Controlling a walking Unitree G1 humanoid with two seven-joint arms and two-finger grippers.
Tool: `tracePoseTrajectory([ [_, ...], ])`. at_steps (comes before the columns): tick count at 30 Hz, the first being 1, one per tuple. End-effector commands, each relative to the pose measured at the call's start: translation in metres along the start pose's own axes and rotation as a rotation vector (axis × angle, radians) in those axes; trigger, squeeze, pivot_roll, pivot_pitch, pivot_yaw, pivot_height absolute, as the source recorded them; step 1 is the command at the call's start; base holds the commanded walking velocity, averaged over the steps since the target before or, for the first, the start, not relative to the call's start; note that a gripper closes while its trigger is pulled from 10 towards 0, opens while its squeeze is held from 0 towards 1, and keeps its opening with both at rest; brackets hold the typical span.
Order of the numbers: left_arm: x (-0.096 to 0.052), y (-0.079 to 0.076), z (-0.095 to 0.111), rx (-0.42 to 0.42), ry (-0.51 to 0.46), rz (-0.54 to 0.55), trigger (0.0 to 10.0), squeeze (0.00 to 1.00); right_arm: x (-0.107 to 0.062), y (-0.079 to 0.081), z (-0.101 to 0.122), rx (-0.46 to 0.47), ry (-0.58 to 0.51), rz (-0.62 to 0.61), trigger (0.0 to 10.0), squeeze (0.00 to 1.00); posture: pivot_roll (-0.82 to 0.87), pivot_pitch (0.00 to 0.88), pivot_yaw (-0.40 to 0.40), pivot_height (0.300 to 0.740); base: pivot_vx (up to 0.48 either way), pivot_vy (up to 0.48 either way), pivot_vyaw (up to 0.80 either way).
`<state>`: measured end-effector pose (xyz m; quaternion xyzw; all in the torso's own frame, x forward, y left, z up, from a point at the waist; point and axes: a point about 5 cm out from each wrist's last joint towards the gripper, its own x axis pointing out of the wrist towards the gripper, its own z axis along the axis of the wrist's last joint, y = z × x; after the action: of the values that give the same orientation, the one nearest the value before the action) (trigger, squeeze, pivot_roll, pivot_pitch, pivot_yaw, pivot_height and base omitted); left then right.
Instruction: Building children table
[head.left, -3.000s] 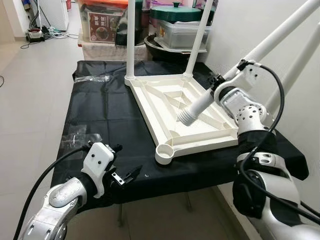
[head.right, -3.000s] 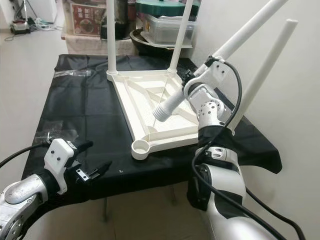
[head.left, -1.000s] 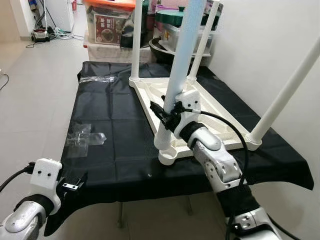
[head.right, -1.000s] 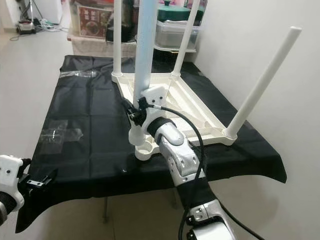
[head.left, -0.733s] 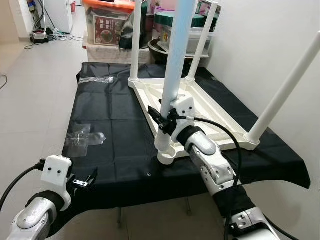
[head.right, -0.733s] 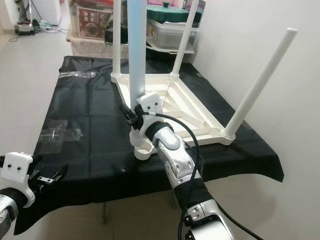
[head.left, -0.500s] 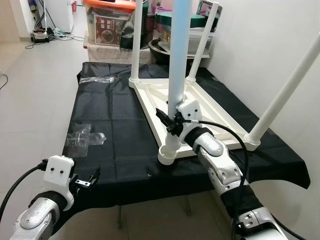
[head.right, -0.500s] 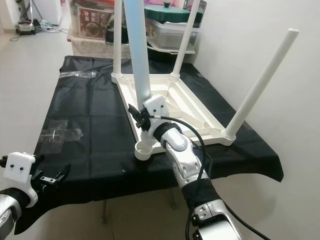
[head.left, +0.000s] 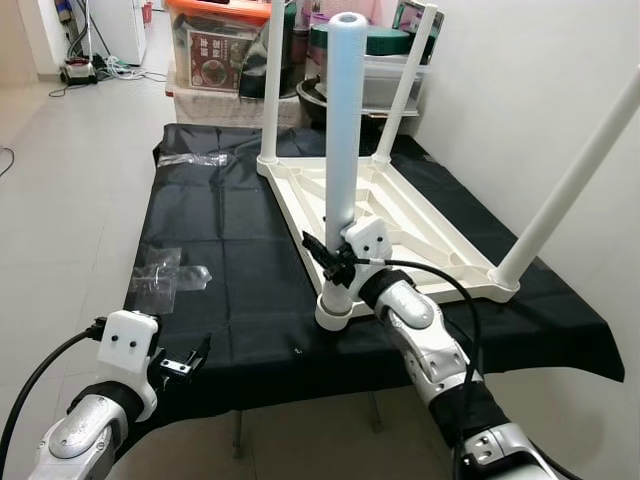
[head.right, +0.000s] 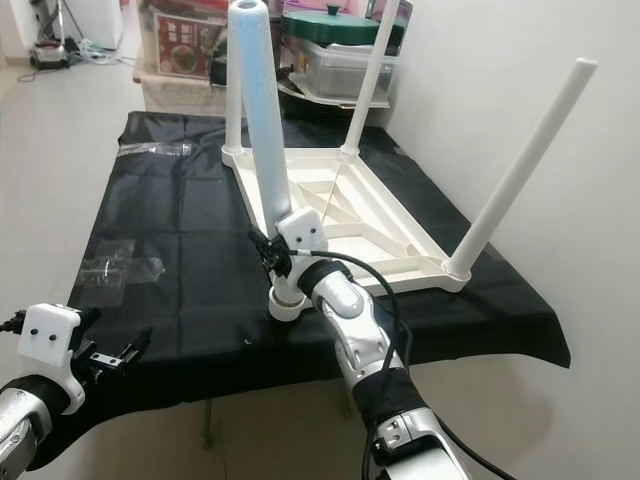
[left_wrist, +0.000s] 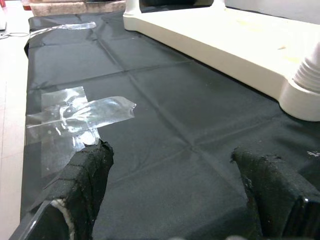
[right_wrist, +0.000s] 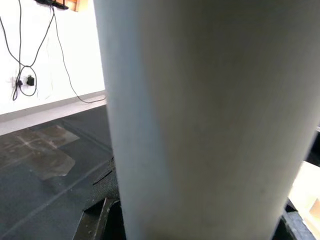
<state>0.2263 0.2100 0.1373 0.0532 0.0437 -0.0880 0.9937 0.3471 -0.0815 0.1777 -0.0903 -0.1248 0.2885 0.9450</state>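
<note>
Jaws on my right gripper (head.left: 335, 262) are clamped around the fourth leg (head.left: 342, 150) low down, just above the corner socket (head.left: 334, 315) at the near corner of the upturned tabletop (head.left: 400, 215). I have the leg upright with its ribbed foot resting in the socket mouth; I judge it entered but not yet fully home. In the right wrist view the white tube (right_wrist: 210, 120) is so close that I get no look at the joint from there, so I'd steer by the head views.

To do this well I'd keep the leg square to the tabletop, press straight down along its axis and, if the ribbing is a thread, turn it in short strokes, regripping low each time. Any lean risks jamming it or skating the tabletop across the black cloth (head.left: 220, 230).

My left gripper (head.left: 185, 362) hangs off the near edge of the bench (head.left: 180, 290), fingers spread and holding nothing; I could bring it up to pin the tabletop rim. Three other legs are already standing at their corners. A scrap of clear plastic wrap (head.left: 165, 275) lies on the cloth, well clear of the work
</note>
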Motion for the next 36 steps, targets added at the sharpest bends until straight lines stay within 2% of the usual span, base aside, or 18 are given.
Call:
tracePoseTrajectory([
  [1,-0.001,-0.004,0.002,-0.005,-0.011,-0.016,10.0,0.00,0.001,0.001,-0.002,-0.011,0.002,0.008,10.0,0.00,0.19,0.000,-0.169,0.740,0.000,0.000,0.00],
  [6,-0.003,-0.004,0.001,-0.003,-0.008,-0.016,10.0,0.00,-0.004,0.004,-0.008,0.000,0.022,0.016,10.0,0.00,0.18,0.000,-0.166,0.740,0.000,0.000,0.00],
  [12,-0.001,-0.004,0.001,-0.005,-0.004,-0.020,10.0,0.00,-0.009,0.006,-0.015,0.067,0.054,0.000,10.0,0.00,0.18,0.000,-0.166,0.740,0.000,0.000,0.00],
  [14,0.000,-0.005,0.001,-0.006,-0.004,-0.022,10.0,0.00,-0.009,0.005,-0.020,0.174,0.080,-0.036,10.0,0.00,0.18,0.000,-0.162,0.740,0.000,0.000,0.00],
  [20,0.000,-0.006,0.000,-0.009,0.000,-0.025,10.0,0.00,-0.007,0.006,-0.026,0.272,0.111,-0.059,10.0,0.00,0.18,0.000,-0.164,0.740,0.000,0.000,0.00],
  [26,-0.001,-0.005,-0.001,-0.010,0.005,-0.018,10.0,0.00,-0.006,0.010,-0.031,0.328,0.149,-0.056,10.0,0.00,0.19,0.000,-0.174,0.740,0.000,0.000,0.00],
  [36,0.001,-0.004,-0.001,-0.010,0.010,-0.016,10.0,0.00,-0.004,0.016,-0.033,0.332,0.170,0.039,10.0,0.00,0.19,0.000,-0.181,0.740,0.000,0.000,0.00],
])
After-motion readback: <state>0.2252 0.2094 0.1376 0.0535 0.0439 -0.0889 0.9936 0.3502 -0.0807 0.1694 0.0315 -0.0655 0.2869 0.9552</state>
